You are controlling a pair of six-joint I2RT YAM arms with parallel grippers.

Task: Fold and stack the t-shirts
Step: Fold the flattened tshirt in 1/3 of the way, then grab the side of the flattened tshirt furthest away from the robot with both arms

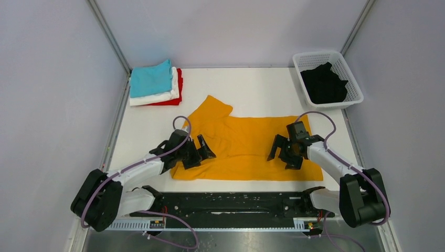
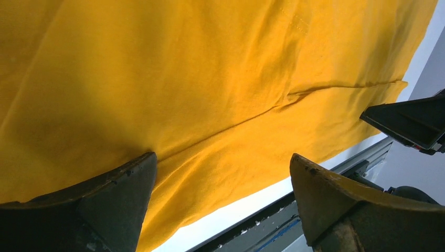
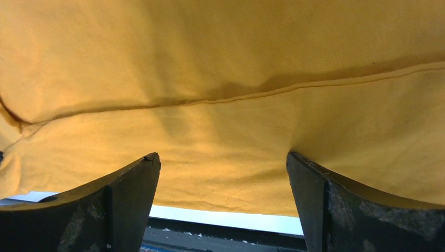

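A mustard-orange t-shirt (image 1: 246,144) lies spread on the white table, partly folded, one sleeve sticking out at the back left. It fills the left wrist view (image 2: 210,79) and the right wrist view (image 3: 220,68). My left gripper (image 1: 202,151) is open, its fingertips resting on the shirt's left part. My right gripper (image 1: 283,155) is open, its fingertips resting on the shirt's right part near the front edge. Teal (image 1: 151,77), white (image 1: 160,94) and red (image 1: 179,86) folded shirts are stacked at the back left. A black shirt (image 1: 324,84) lies crumpled in the basket.
A white lattice basket (image 1: 352,79) stands at the back right. Grey walls enclose the table on three sides. A black rail (image 1: 231,203) runs along the near edge between the arm bases. The right gripper's finger shows at the right of the left wrist view (image 2: 414,121).
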